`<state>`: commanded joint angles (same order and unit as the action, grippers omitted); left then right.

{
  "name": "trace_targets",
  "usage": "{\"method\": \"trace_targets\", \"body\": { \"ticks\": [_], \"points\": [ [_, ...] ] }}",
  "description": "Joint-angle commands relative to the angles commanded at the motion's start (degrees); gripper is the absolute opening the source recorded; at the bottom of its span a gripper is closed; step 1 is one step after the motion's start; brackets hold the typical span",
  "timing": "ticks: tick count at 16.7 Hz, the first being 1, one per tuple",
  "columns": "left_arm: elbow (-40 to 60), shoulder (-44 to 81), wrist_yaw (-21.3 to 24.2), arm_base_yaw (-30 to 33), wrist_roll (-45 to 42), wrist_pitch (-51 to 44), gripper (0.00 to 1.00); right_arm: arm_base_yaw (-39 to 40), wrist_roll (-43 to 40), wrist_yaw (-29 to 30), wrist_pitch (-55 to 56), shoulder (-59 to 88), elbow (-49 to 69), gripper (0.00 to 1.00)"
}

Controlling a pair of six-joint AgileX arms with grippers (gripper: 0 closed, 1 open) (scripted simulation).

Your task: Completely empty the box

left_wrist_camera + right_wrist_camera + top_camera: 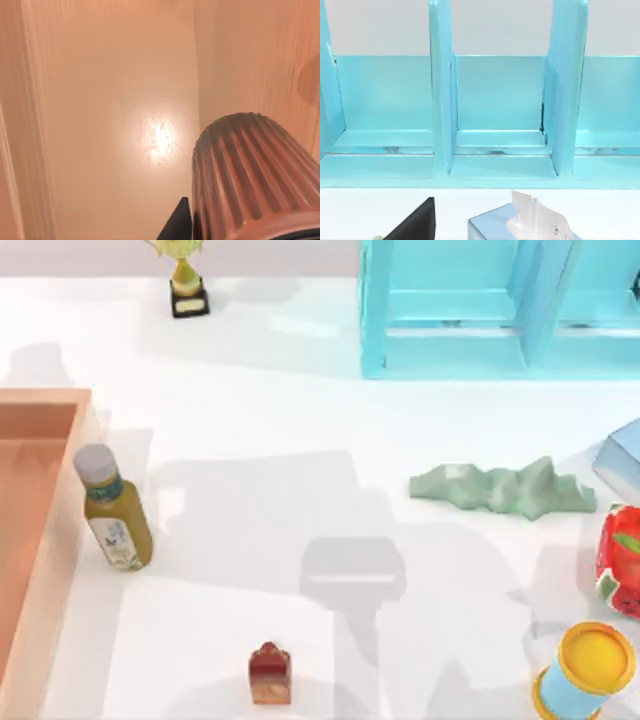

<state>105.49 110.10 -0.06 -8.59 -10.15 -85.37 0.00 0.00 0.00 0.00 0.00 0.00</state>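
Where the counter meets its left edge, the box is seen, and a bottle lies just outside its right wall. In the left wrist view, the box floor and a ribbed cap are seen close up, with a dark tip of the left tool beside the cap. Whether that tool is wide or narrow cannot be told.

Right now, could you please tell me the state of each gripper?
Left gripper: cannot be told; it is over the box.
Right gripper: cannot be told; it faces the cabinet.

I am finding no legible text anywhere; the bottle is carrying a pale label, but I cannot make out its print.
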Motion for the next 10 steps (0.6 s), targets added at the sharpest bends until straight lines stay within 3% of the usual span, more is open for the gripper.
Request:
{"method": "trace_targets", "body": {
  "ticks": [6, 10],
  "points": [
    [1.59, 2.5, -0.77, 1.74, -0.61, 0.14, 0.0, 0.0, 0.0, 0.0, 0.0, 0.0, 0.0, 1.0],
    [7.82, 10.4, -2.71, 11.31, 3.2, 4.38, 0.0, 0.0, 0.0, 0.0, 0.0, 0.0, 0.0, 1.0]
  ]
}}
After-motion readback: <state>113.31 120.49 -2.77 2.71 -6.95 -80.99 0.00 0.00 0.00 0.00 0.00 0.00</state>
